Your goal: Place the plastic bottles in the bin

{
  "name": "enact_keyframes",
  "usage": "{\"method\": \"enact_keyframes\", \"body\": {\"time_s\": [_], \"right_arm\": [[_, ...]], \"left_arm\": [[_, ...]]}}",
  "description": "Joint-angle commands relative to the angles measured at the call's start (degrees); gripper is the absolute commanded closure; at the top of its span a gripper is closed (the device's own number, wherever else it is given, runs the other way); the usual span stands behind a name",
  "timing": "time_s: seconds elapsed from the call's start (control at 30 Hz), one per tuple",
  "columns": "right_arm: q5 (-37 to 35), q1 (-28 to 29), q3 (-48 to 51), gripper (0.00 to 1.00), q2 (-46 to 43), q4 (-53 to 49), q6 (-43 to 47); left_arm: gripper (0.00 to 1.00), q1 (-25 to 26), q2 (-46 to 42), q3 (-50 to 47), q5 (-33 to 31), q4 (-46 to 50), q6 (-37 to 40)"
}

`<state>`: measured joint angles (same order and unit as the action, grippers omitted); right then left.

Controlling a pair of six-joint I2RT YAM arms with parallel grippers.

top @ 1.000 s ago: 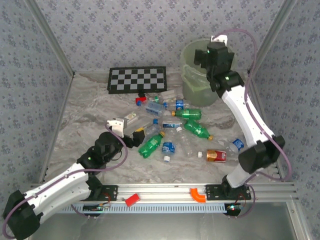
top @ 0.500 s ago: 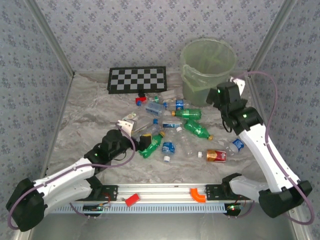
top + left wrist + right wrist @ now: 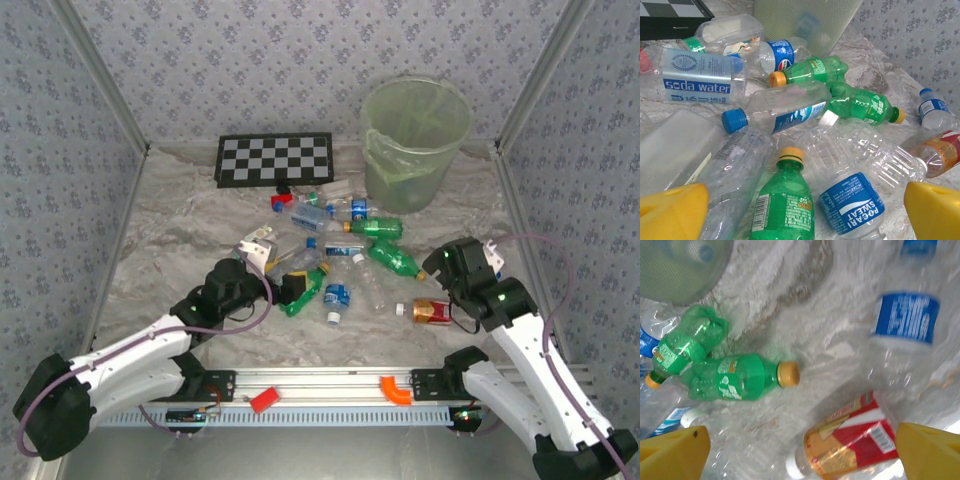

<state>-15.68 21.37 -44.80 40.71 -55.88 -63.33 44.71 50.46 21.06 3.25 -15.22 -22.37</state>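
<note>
Left gripper (image 3: 802, 212), jaws wide and empty, hovers over the green bottle (image 3: 785, 200) at lower centre of its wrist view, cap pointing up-frame, long axis square to the closing line.

In the left wrist view, the round translucent pale-green bin (image 3: 805, 20) is cut off by the top edge, and the flat black-and-white chequered board (image 3: 670, 7) is cropped to a corner. The right wrist view is smeared by blur: the print on the red-and-orange labelled container (image 3: 855, 440) cannot be read, and it is perhaps a bottle. From above, a small green plastic bottle (image 3: 312, 280) is partly hidden by the left gripper (image 3: 296, 290).
</note>
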Motion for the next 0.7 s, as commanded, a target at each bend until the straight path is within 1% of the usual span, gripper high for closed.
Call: {"method": "enact_keyframes", "body": {"time_s": [0.0,0.07,0.23,0.3,0.43,0.67], "right_arm": [[6.79,0.43,4.7,0.08,-2.77,1.22,-11.62],[7.92,1.23,6.93,0.1,-4.23,2.25,-14.43],[5.08,5.47,9.72,0.11,-5.2,1.74,-20.34],[4.88,6.71,12.25,0.12,-5.18,3.43,-22.86],[5.68,7.2,16.78,0.15,-5.29,7.81,-25.58],[4.38,7.2,22.86,0.19,-6.84,12.32,-29.47]], "left_arm": [[0.0,0.34,-1.59,2.27,0.98,-1.57,-0.57],[0.0,0.34,-2.06,2.32,0.8,-1.15,-0.48],[0.0,0.29,-3.46,1.96,0.67,-1.1,-0.7],[0.0,0.37,-3.8,1.86,0.49,-0.9,-0.64],[0.0,0.33,-4.12,1.88,0.36,-0.73,-0.49],[0.0,0.37,-3.64,2.21,1.6,-0.64,-0.3]]}}
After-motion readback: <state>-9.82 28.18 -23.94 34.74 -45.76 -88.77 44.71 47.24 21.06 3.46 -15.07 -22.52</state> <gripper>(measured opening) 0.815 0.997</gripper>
